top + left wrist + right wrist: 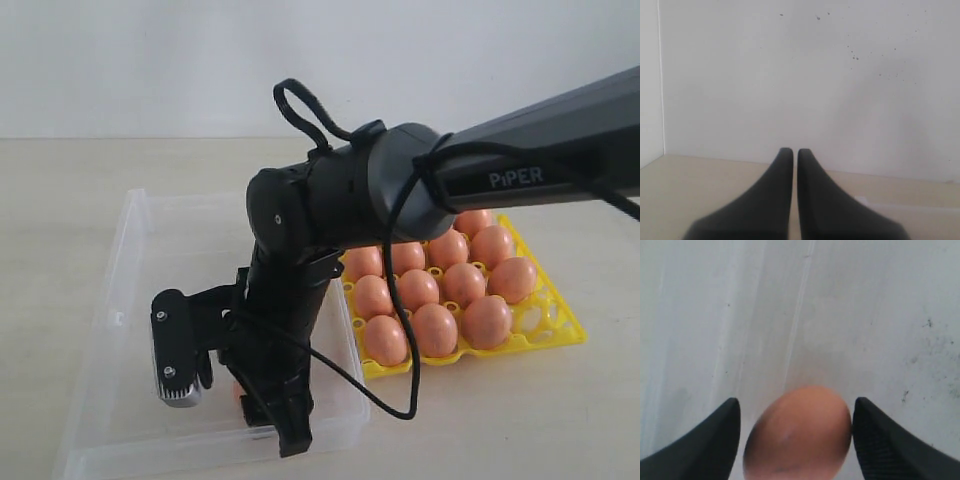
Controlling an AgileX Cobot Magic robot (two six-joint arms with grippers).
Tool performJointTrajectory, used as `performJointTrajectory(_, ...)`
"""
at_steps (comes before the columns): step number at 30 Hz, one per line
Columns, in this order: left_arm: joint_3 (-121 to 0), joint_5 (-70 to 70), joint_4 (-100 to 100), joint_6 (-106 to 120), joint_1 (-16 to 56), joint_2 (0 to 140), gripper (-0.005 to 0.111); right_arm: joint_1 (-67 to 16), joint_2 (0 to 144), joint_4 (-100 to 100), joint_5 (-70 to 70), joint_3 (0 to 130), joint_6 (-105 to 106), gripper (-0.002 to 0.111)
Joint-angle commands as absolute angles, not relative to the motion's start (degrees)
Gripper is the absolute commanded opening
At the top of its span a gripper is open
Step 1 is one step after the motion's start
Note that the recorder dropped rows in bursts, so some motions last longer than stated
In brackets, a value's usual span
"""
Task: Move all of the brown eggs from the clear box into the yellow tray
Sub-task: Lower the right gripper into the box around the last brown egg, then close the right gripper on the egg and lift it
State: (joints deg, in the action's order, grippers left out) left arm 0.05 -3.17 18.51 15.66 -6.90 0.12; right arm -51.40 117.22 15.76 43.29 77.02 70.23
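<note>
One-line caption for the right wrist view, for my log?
Open right gripper straddles one brown egg on the clear box's smudged floor.

Light is even and diffuse, bright overall, with no single source evident. Exterior view: faint soft shadow beneath the black arm (540,150) on the clear box (110,330) floor; dull sheen along the arm's upper casing; bench (500,420) pale, slightly washed. Left wrist view: left fingers (770,200) close to the lens, edges blurred; wall (790,75) muted light grey. Right wrist view: brown egg (797,432) and right fingers (715,440) soft; dark smudges (935,355) sharper.
</note>
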Motion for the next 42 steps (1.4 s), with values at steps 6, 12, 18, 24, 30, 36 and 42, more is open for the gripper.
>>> performJointTrajectory(6,0.0,-3.0,18.3,16.0,-6.8,0.0,0.004,-52.0,117.2,10.3,39.7,77.3,52.1,0.016)
performJointTrajectory(12,0.0,-3.0,18.3,16.0,-6.8,0.0,0.004,-52.0,117.2,6.9,36.8,77.3,45.6,0.06)
performJointTrajectory(18,0.0,-3.0,18.3,16.0,-6.8,0.0,0.004,-52.0,117.2,1.2,37.3,77.3,39.4,0.06)
performJointTrajectory(24,0.0,-3.0,18.3,16.0,-6.8,0.0,0.004,-52.0,117.2,0.9,41.9,77.3,32.7,0.06)
performJointTrajectory(30,0.0,-3.0,18.3,16.0,-6.8,0.0,0.004,-52.0,117.2,-2.5,42.2,77.3,24.7,0.061)
performJointTrajectory(36,0.0,-3.0,18.3,16.0,-6.8,0.0,0.004,-52.0,117.2,-10.5,45.3,77.3,14.5,0.061)
performJointTrajectory(42,0.0,-3.0,18.3,16.0,-6.8,0.0,0.004,-52.0,117.2,-11.0,47.9,77.3,10.4,0.061)
